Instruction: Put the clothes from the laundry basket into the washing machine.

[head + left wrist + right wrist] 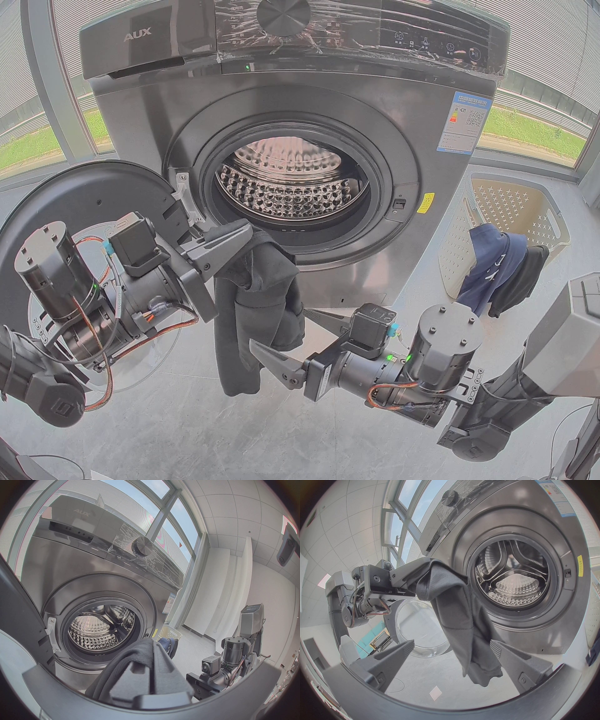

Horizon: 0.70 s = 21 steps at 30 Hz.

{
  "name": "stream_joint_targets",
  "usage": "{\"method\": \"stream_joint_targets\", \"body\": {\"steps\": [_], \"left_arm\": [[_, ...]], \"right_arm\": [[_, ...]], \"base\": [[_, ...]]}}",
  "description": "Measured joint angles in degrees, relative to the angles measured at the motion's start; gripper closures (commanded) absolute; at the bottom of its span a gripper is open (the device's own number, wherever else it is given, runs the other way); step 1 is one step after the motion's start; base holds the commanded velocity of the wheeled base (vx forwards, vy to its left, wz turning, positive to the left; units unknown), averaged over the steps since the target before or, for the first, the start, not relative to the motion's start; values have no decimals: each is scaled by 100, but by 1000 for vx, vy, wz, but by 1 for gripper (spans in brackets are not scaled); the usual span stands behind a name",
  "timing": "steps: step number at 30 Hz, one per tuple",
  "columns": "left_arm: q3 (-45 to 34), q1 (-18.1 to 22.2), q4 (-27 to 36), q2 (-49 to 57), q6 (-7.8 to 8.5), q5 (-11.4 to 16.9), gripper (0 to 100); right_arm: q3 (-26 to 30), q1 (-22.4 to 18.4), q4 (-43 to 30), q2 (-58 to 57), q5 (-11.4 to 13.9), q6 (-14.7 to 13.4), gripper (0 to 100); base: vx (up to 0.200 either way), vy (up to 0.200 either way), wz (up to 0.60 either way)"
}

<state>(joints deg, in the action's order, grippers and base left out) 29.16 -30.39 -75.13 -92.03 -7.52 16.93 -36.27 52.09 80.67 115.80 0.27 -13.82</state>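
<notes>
In front of the washing machine [400, 119] I have both arms raised, and its round door [75, 200] stands swung wide open on the left. Through the open port I see the steel drum [287, 178], lit and shining.

My left pincer [240, 240] is clamped on a dark grey garment [256, 300], pinching it near its upper end. It sits just below and left of the port's lower rim, close to the door hinge. The cloth is bunched over the fingertips and hangs straight down in a long fold, clear of the floor [187, 425]. From the left wrist view the same cloth is heaped over the closed fingers [162, 670], with the drum opening beyond.

My right pincer [281, 330] is lower and to the right, pointing left toward the hanging cloth with its fingers spread apart and nothing between them gripped. In the right wrist view the garment's lower end [475, 655] dangles between the two spread fingers [393, 655]. I cannot tell whether it touches either one.

The laundry basket [525, 206], pale and perforated, sits on the floor just right of the machine, upright with its opening facing up. A blue garment [490, 265] and a black garment [522, 278] hang over its near rim, side by side and touching.
</notes>
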Motion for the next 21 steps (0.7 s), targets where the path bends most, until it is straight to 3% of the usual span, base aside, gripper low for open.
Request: {"method": "stream_joint_targets", "body": {"steps": [21], "left_arm": [[-2, 0, 0, 38, -2, 9, 100]], "right_arm": [[-1348, -293, -291, 898, 145, -51, 0]], "base": [[0, 0, 0]]}}
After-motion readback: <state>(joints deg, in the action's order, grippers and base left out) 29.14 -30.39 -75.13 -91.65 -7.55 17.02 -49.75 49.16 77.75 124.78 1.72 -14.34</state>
